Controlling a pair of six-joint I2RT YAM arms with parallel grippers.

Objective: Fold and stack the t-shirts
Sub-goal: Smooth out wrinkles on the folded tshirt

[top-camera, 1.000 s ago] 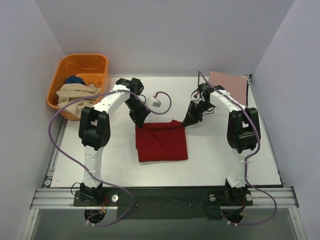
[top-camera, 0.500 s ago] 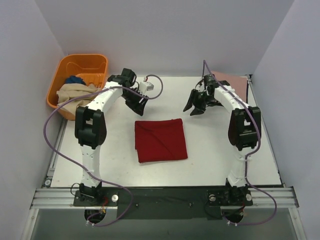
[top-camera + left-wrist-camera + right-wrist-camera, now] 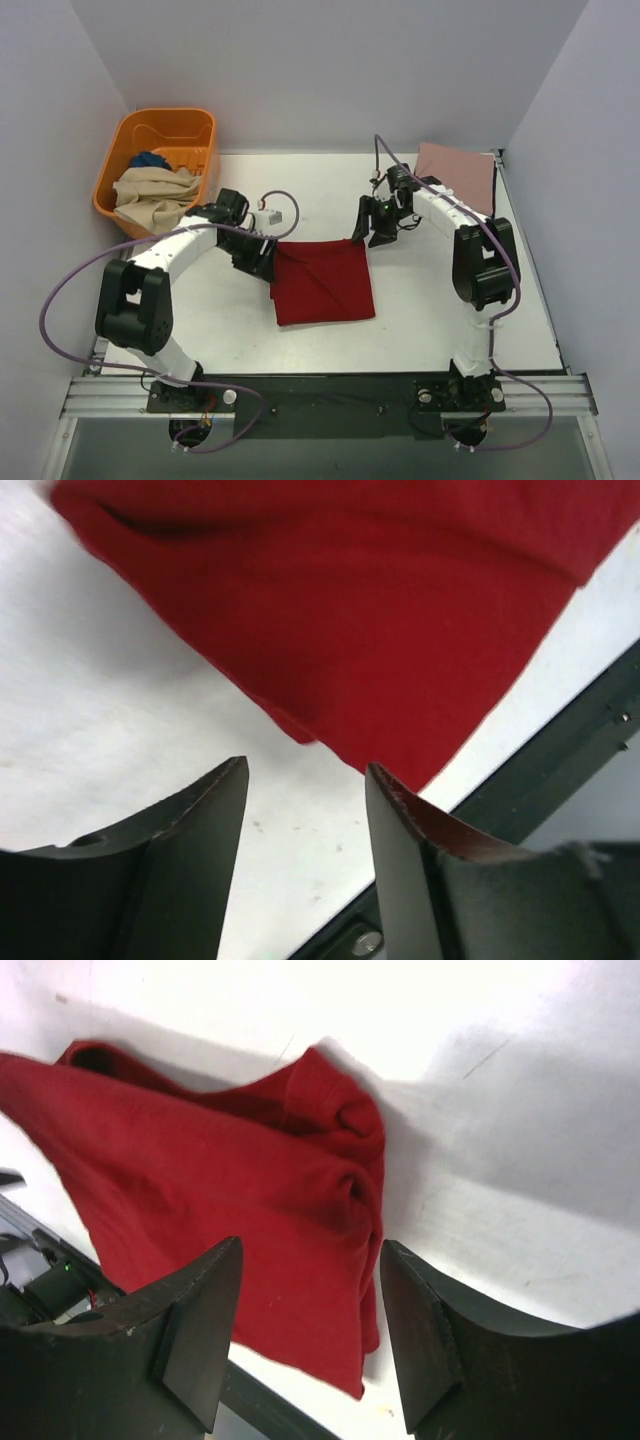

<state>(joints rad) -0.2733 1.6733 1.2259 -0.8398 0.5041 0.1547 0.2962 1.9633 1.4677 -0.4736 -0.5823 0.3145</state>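
A dark red t-shirt [image 3: 322,282] lies folded into a flat square on the middle of the white table [image 3: 430,300]. My left gripper [image 3: 260,260] is low beside the shirt's left edge, open, with only bare table between its fingers [image 3: 195,840]. In the left wrist view the red t-shirt [image 3: 350,610] lies just ahead of the fingertips. My right gripper [image 3: 369,227] hovers open over the shirt's far right corner. In the right wrist view the red t-shirt [image 3: 220,1180] shows its bunched corner between and beyond the jaws, untouched. A dusty pink t-shirt [image 3: 457,172] lies flat at the far right.
An orange basket [image 3: 192,125] stands at the far left corner, holding a beige t-shirt [image 3: 152,188] and a blue one [image 3: 150,160]. The table's dark front rail [image 3: 320,390] carries both arm bases. White walls close in the left, right and back.
Both grippers opened and let go of the red shirt's far edge. The left arm swung back down to the shirt's left edge; the right gripper stayed near the far right corner.
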